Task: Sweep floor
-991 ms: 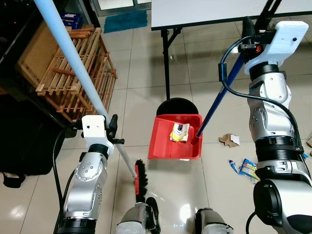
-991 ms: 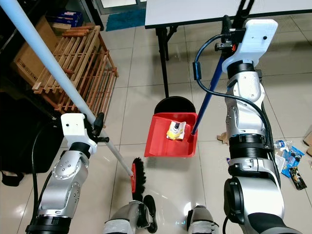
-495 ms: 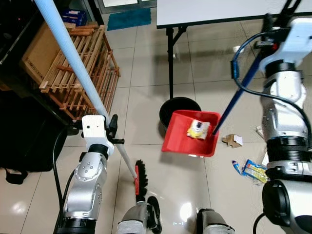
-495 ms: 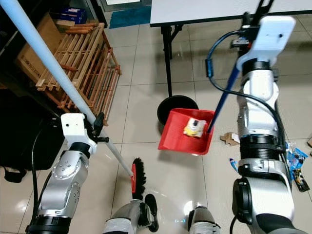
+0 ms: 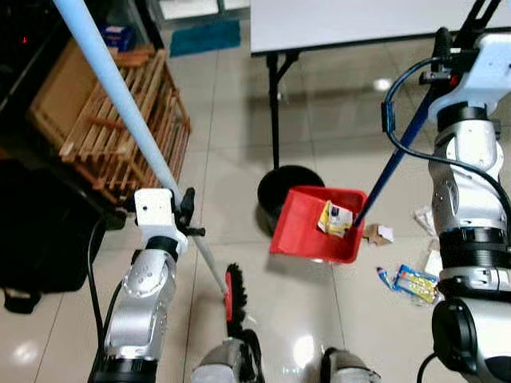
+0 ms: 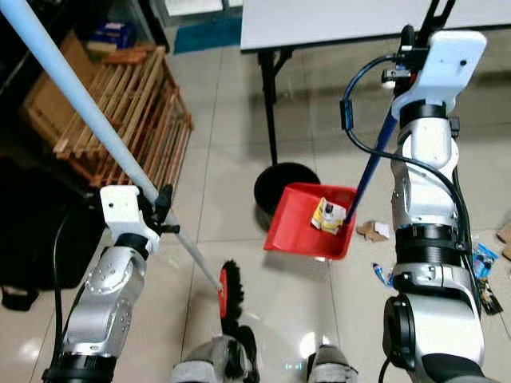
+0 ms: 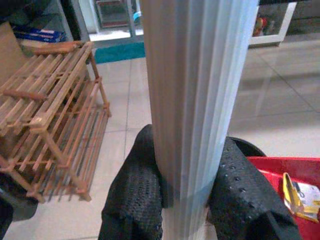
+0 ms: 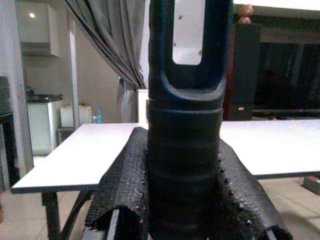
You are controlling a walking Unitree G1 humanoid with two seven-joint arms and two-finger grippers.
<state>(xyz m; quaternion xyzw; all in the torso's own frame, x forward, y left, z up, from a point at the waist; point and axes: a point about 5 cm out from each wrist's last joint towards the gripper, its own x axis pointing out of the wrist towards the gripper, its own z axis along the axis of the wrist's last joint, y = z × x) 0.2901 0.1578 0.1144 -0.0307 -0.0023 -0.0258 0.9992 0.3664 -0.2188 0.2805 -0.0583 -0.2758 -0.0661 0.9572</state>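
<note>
My left gripper (image 7: 186,187) is shut on the pale blue broom handle (image 5: 120,104), which slants up to the left. The broom's red and black brush head (image 5: 232,294) rests on the tiles by my feet. Raised high at the right, my right gripper (image 8: 183,185) is shut on the dark blue handle (image 5: 393,163) of the red dustpan (image 5: 307,239). The pan hangs tilted just right of a black round bin (image 5: 279,187). A yellow wrapper (image 5: 335,219) lies inside the pan near the handle. A cardboard scrap (image 5: 378,234) and a blue wrapper (image 5: 412,281) lie on the floor.
A wooden slatted rack (image 5: 128,128) and a cardboard box (image 5: 56,96) stand at the left, with a black bag (image 5: 40,231) below them. A white table (image 5: 359,20) on black legs (image 5: 275,104) stands ahead. A teal mat (image 5: 204,36) lies further back.
The dustpan has swung right, from in front of the black bin to its right side, and the wrapper slid toward the handle. The view shifted a little. The broom stayed put.
</note>
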